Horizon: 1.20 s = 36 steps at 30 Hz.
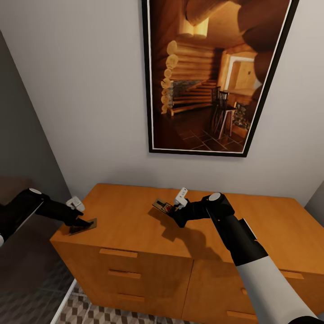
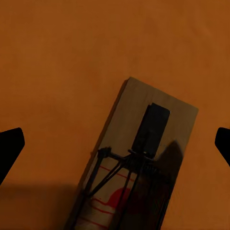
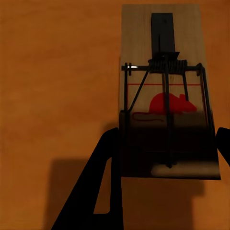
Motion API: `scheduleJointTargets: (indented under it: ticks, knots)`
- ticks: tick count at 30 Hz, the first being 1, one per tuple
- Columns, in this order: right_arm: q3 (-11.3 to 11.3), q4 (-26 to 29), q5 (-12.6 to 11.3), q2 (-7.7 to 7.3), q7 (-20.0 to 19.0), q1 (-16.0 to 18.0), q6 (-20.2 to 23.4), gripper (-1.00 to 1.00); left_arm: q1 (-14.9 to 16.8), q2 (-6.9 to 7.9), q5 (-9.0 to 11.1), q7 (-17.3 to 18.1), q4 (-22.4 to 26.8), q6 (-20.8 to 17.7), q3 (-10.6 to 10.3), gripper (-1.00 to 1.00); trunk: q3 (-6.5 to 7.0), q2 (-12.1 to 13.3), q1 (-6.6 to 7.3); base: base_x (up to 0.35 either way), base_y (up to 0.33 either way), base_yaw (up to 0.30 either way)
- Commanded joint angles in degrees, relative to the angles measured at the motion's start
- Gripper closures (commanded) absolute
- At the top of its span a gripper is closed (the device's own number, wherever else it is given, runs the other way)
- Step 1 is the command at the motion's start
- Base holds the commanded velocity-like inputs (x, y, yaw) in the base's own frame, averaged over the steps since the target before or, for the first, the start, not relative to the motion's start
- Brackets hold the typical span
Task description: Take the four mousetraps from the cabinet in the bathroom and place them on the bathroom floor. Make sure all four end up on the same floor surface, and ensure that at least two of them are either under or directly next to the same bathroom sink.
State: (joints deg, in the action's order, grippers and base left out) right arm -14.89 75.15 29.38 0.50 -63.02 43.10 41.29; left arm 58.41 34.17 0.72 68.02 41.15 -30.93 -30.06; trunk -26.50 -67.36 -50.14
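Your left gripper point(image 1: 83, 221) sits at 8 o'clock in the head view, jaws spread wide either side of a mousetrap point(image 2: 139, 158) lying flat near the cabinet's point(image 1: 135, 252) left front corner, not touching it. Further in, toward 12 o'clock on the top, your right gripper point(image 1: 173, 208) is clamped on a second mousetrap point(image 3: 165, 96), held above the wood.

Two flat tan wooden mousetraps with dark wire and red mouse mark: one point(image 1: 83, 226) at the orange-brown wooden cabinet point(image 1: 130, 216) top's left corner, one point(image 1: 163, 207) near centre, possibly lifted.
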Motion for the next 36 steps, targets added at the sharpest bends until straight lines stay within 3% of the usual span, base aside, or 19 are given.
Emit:
scheduleJointTargets:
  ticks: [1,11,36]
  knots:
    - [0.0,0.1,0.3,0.03,-0.5,0.1,0.5,1.00,0.1,-0.25,0.1,0.1,-0.6,0.0,-0.2,-1.00,-0.07,0.0,0.00,0.000,0.000,0.000]
    - [0.0,0.1,0.3,-0.02,-0.5,0.1,0.5,1.00,0.0,-1.55,0.1,0.1,-2.3,0.9,-0.2,-1.00,-0.07,0.0,0.00,0.000,0.000,0.000]
    - [0.0,0.1,0.3,-0.03,-0.5,0.1,0.5,1.00,0.0,-1.72,0.1,0.1,-2.5,1.0,-0.2,-1.00,-0.07,0.0,0.00,0.000,0.000,0.000]
